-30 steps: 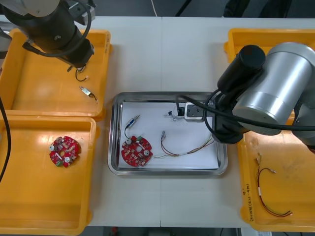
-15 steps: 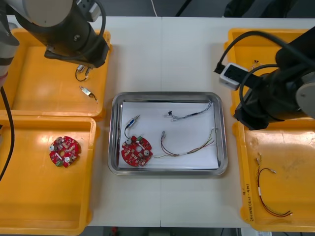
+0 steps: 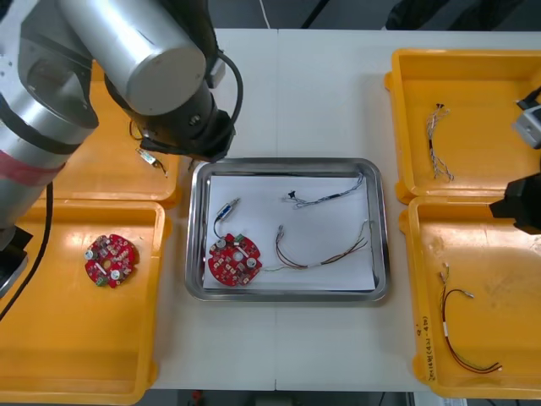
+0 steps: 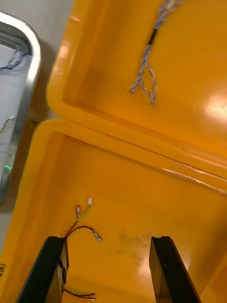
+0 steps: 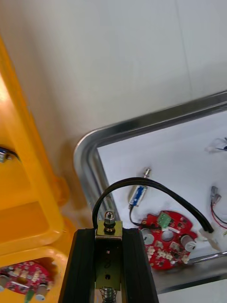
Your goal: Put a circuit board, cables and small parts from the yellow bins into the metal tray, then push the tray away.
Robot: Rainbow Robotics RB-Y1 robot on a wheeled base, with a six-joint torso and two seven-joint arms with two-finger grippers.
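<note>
The left gripper (image 5: pixel 108 232) has swung to the metal tray's (image 5: pixel 142 124) far left corner, pinching a small metal part (image 5: pixel 109 222); the right gripper (image 4: pixel 108 239), fingers spread, has retreated over the near right yellow bin (image 4: pixel 142 189).

Silver arms (image 3: pixel 127 38), black joints (image 3: pixel 182 127), red band (image 3: pixel 19 165)

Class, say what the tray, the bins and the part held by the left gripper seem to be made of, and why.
Metal tray: likely steel, polished; its rim mirrors light. Yellow bins: probably moulded plastic, glossy, rounded edges. Small metal part in the left gripper, above the tray's corner: plated metal, apparently. Right gripper hangs open over its bins.
</note>
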